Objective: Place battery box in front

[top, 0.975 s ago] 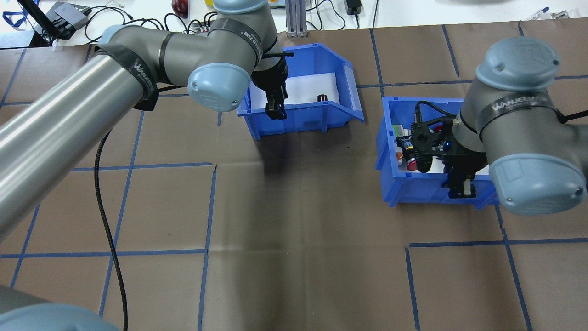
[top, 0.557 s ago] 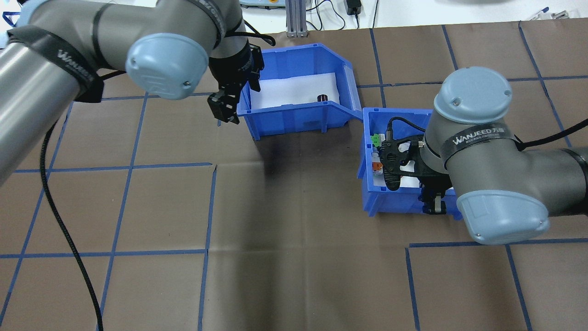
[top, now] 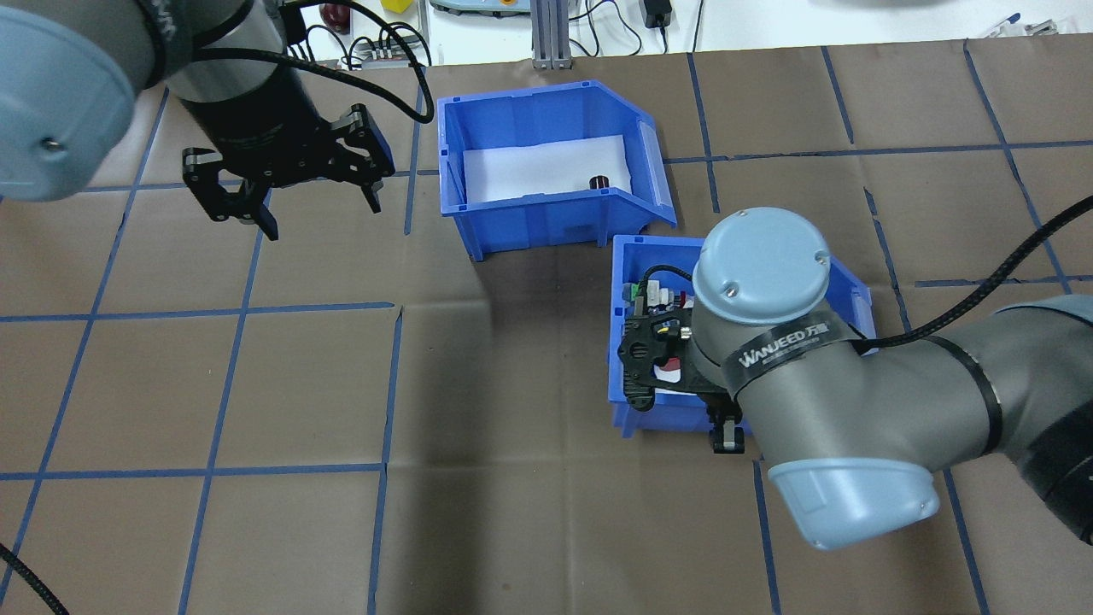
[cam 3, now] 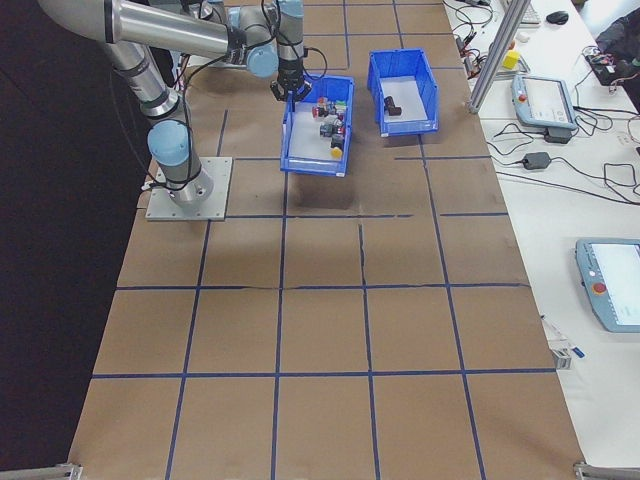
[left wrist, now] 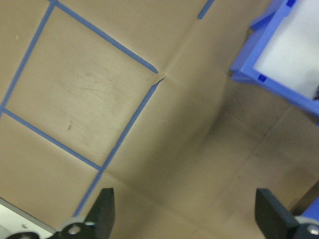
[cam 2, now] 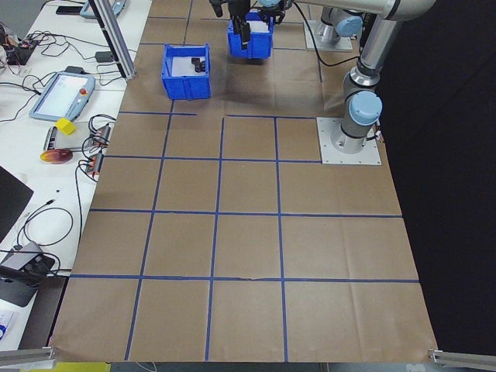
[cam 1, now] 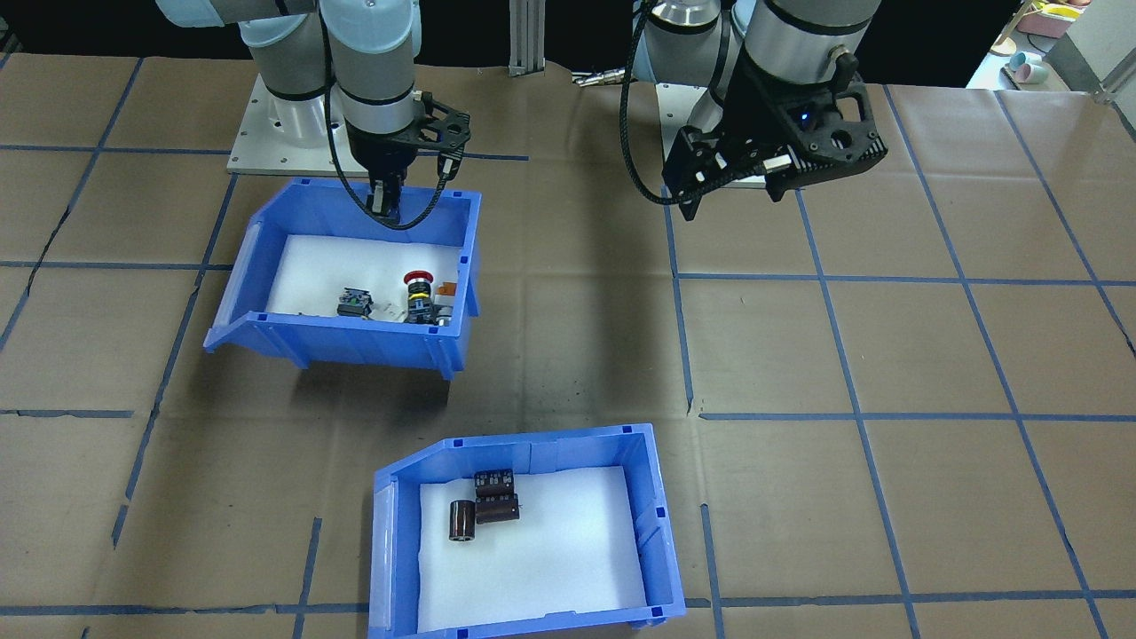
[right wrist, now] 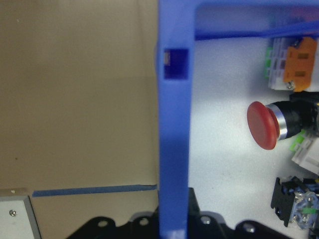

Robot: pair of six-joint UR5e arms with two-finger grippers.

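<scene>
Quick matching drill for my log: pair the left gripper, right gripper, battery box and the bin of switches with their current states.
Things:
1. left gripper
2. right gripper
3. battery box
4. switch bin

States:
A. holds dark cylindrical cells, nothing gripping it
B. jaws open over bare table covering
C. jaws clamped on a blue bin wall
D. holds a red push-button, gripped at its rim

Pairs: 1-B, 2-C, 3-A, 4-D

Overhead and front cameras are facing each other across the table (top: 546,530), side cameras are looking along it, and wrist cameras are peering closely downward.
</scene>
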